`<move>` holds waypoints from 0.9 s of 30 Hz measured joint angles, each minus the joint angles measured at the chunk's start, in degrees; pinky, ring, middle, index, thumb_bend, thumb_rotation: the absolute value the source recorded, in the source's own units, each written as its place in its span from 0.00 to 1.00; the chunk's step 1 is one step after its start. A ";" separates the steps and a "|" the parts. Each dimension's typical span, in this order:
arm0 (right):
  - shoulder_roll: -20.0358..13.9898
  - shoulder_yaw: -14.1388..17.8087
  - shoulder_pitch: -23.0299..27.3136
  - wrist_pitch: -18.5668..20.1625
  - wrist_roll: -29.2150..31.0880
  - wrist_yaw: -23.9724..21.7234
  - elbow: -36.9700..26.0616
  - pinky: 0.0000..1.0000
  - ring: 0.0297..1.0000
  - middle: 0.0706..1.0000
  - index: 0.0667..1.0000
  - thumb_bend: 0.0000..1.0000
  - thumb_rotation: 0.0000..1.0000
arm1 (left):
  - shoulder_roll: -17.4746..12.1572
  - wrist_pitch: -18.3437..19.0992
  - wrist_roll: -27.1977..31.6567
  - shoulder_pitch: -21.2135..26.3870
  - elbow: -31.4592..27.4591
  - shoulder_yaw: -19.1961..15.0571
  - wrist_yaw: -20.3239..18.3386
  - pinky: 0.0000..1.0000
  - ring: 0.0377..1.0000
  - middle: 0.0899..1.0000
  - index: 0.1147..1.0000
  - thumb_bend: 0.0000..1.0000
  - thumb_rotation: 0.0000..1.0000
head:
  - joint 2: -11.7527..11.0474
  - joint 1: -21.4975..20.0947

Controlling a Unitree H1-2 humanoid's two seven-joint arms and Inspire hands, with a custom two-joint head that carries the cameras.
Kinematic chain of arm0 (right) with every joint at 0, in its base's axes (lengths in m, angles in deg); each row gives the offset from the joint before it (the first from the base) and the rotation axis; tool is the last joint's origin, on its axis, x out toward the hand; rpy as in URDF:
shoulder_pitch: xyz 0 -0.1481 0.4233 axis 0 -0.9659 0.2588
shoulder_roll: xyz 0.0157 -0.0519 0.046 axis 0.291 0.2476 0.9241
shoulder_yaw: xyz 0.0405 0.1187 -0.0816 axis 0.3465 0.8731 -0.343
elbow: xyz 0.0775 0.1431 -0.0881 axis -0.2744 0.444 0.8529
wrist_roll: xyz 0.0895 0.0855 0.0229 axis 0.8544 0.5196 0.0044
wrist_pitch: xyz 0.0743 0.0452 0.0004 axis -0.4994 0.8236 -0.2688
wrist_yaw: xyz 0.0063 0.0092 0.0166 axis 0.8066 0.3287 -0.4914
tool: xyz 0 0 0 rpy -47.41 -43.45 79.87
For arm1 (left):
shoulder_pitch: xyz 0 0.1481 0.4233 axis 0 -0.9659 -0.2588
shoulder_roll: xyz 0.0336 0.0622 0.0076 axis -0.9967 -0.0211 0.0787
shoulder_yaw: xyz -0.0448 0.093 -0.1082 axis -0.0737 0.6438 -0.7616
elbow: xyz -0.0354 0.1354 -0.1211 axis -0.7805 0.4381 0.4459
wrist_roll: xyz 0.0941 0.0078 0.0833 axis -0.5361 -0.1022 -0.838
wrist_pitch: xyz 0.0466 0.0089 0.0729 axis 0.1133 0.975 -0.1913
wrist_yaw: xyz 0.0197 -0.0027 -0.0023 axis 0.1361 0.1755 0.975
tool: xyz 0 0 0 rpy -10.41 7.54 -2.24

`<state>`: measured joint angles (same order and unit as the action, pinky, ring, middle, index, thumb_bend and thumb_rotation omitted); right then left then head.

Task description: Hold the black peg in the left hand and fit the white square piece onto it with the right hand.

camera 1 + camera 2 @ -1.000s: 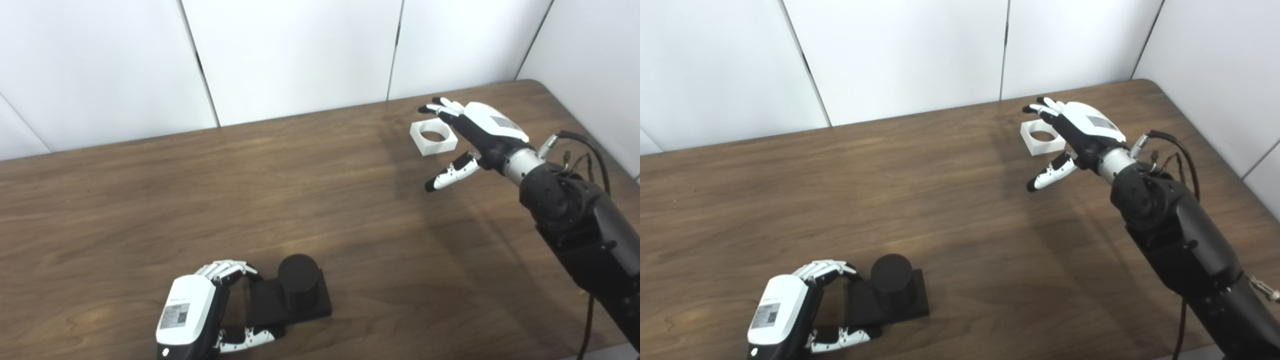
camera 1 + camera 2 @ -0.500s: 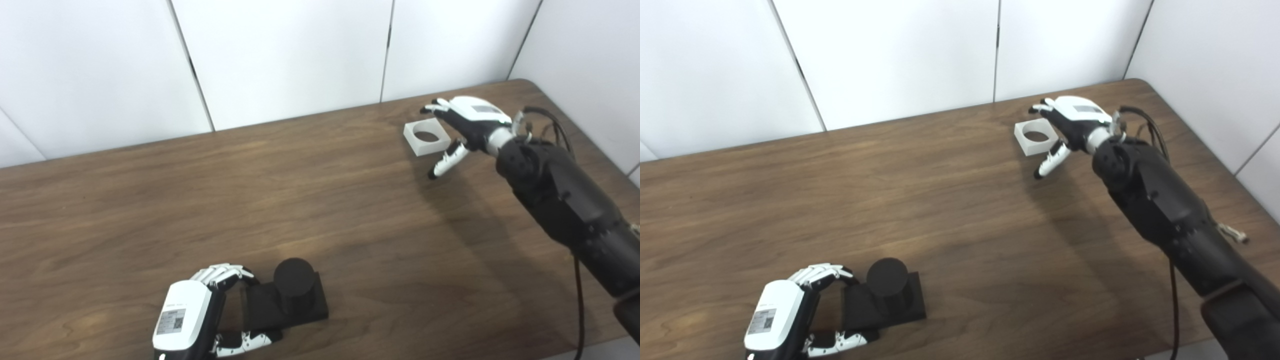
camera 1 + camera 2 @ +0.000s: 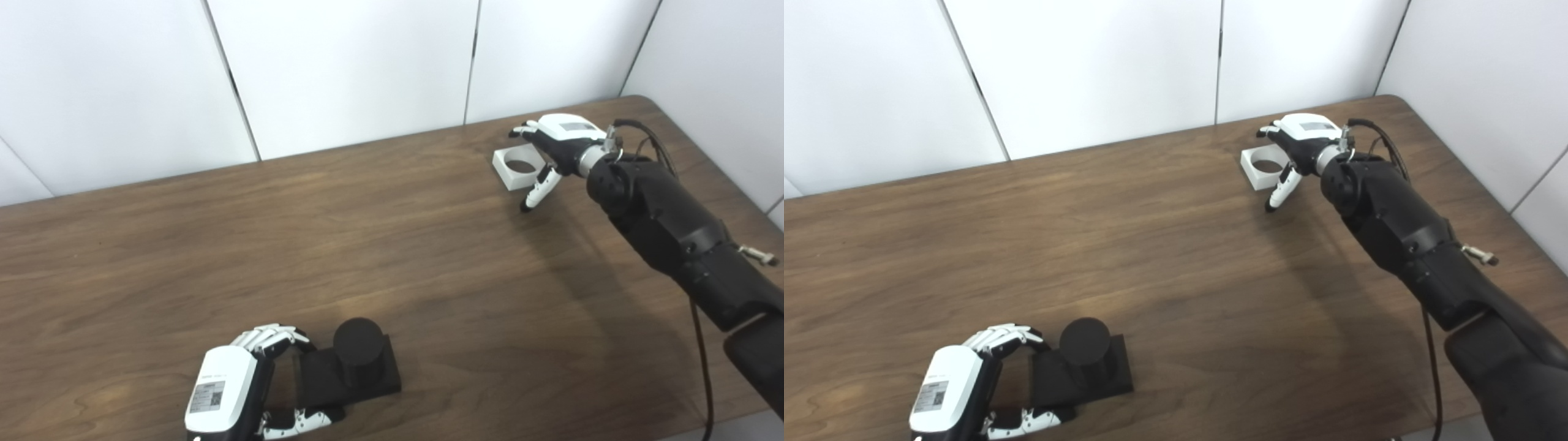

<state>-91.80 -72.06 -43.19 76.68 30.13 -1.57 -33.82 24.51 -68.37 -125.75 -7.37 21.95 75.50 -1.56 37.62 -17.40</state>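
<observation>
In the left eye view, the peg (image 3: 358, 358) is seen upright on its square base near the table's (image 3: 392, 245) front edge; that base is clasped by the left hand (image 3: 229, 392). The white piece (image 3: 519, 168) lies flat at the far right, well apart from the peg.

In the right eye view, the right hand (image 3: 1295, 144) is poised at the piece, fingers spread, nothing held. The piece is judged light, rigid and smooth; opposite outer walls should be pinched.
</observation>
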 measured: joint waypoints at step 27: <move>0.13 -3.28 3.83 -0.25 -2.65 -0.88 3.79 0.84 0.92 0.87 0.59 0.85 0.12 | 0.63 0.41 -0.66 -0.98 -1.56 0.05 -1.21 0.71 0.74 0.66 0.42 0.52 0.05 | 0.61 0.62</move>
<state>-91.68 -75.35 -39.36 76.42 27.49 -2.45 -30.03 25.15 -67.96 -126.42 -8.35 20.38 75.55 -2.77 38.23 -16.79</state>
